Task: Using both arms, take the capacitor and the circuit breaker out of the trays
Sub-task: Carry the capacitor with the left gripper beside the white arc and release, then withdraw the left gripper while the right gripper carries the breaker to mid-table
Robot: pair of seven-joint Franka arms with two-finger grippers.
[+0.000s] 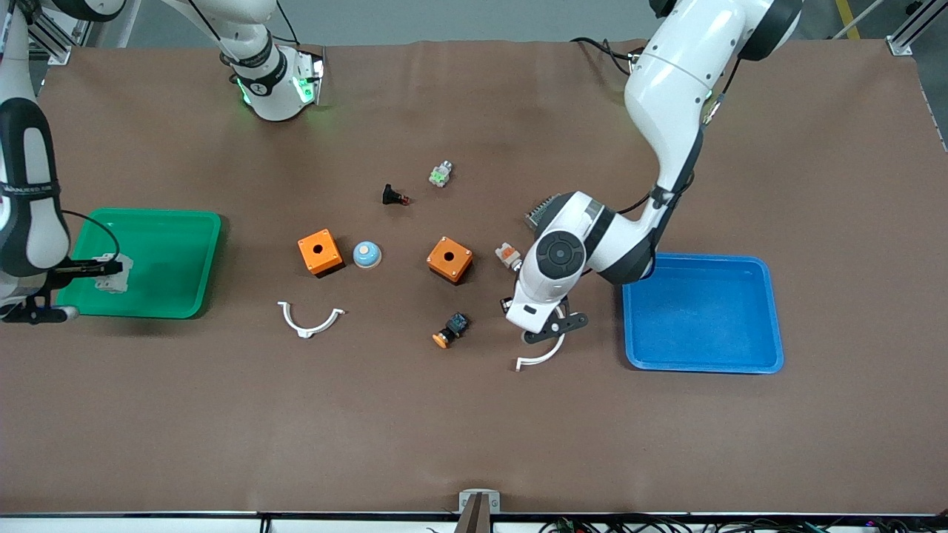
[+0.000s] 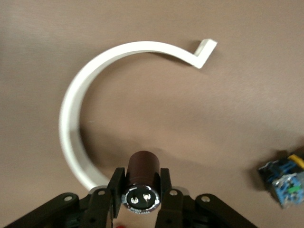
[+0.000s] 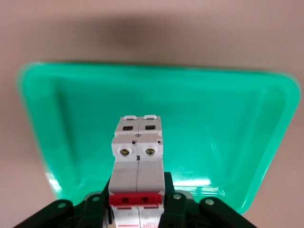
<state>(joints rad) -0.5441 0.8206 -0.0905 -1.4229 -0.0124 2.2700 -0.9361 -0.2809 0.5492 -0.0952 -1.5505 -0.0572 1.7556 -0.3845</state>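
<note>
My right gripper [image 1: 111, 268] is shut on the breaker [image 1: 112, 275], a white-grey block with red levers, and holds it over the green tray [image 1: 174, 259]. The right wrist view shows the breaker [image 3: 137, 156] between my fingers [image 3: 169, 187] above the tray's floor [image 3: 223, 123]. My left gripper [image 1: 552, 329] is shut on the capacitor [image 2: 144, 167], a small dark cylinder, and holds it a little above the table over a white curved clip [image 2: 76, 118]. In the front view the capacitor is hidden by the left hand. The blue tray [image 1: 703, 314] lies beside the left gripper.
Two orange boxes [image 1: 320, 252] [image 1: 449, 259], a blue-white dome [image 1: 366, 254], an orange-capped push button [image 1: 450, 331], a black part with a red tip [image 1: 393, 196], a white-green part [image 1: 441, 174], a white-orange part [image 1: 507, 255] and two white clips [image 1: 309, 320] [image 1: 541, 357] lie mid-table.
</note>
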